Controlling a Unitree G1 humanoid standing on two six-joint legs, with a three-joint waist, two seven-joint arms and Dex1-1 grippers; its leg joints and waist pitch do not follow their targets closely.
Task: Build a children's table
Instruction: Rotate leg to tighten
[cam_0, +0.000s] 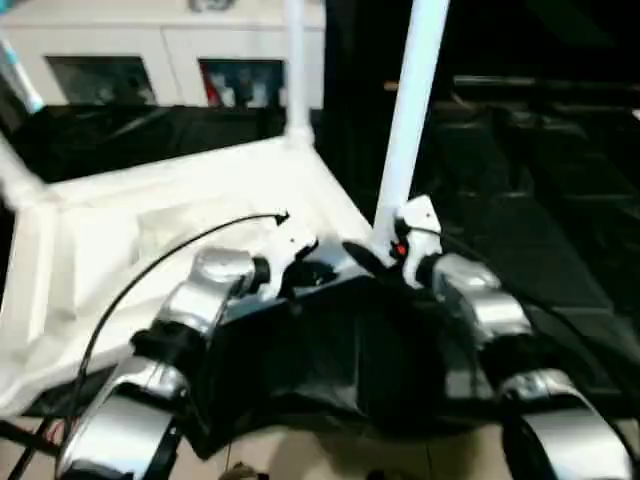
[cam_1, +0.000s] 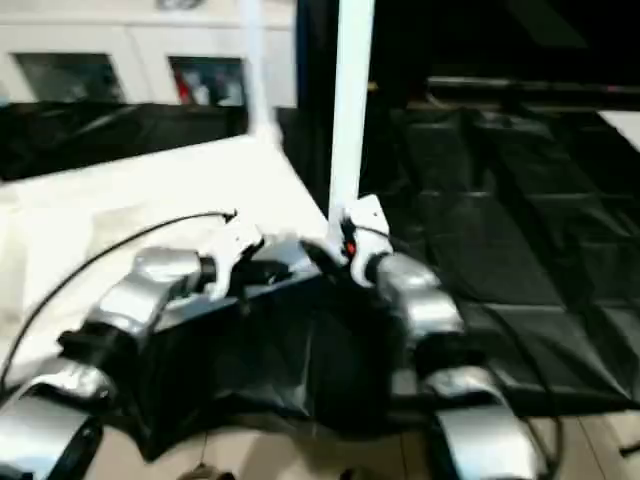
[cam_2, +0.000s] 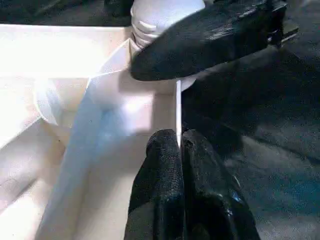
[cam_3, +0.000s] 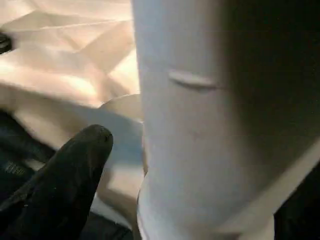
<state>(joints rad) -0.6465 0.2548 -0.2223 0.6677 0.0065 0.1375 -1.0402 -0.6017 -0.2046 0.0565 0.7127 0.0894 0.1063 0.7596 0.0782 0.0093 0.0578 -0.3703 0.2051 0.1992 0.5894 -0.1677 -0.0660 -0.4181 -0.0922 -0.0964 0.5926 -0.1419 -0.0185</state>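
Black sheeting (cam_0: 560, 260) covers the work surface, and behind it stands a white cabinet (cam_0: 160, 60) with glass doors. On the sheeting lies the white tabletop (cam_0: 150, 240), underside up, its walls and ribs showing. Three legs stand upright in it: one at the left corner, a far leg (cam_0: 296, 70) at the far corner and a near leg (cam_0: 412, 110) at the near corner, right in front of the robot. The left pincer (cam_2: 181, 150) is shut, its two black fingers pressed together against the thin edge of the tabletop wall just beside the near corner; whether it pinches that edge or merely presses on it cannot be told. The right pincer (cam_0: 385, 250) sits at the base of the near leg with its fingers spread; one finger (cam_3: 75, 165) lies beside the tube with a clear gap, so it has hold of nothing. The step in hand appears to be seating this leg in its corner socket (cam_2: 150, 20), where the ribbed end of the tube meets the tabletop. To do it well, the left pincer should keep the tabletop from sliding or tipping, while the right takes a fresh hold low on the tube, squarely across it, and turns or presses it straight along its own axis. A hold too high, or off-centre, would likely lever the leg sideways and tilt the tabletop.
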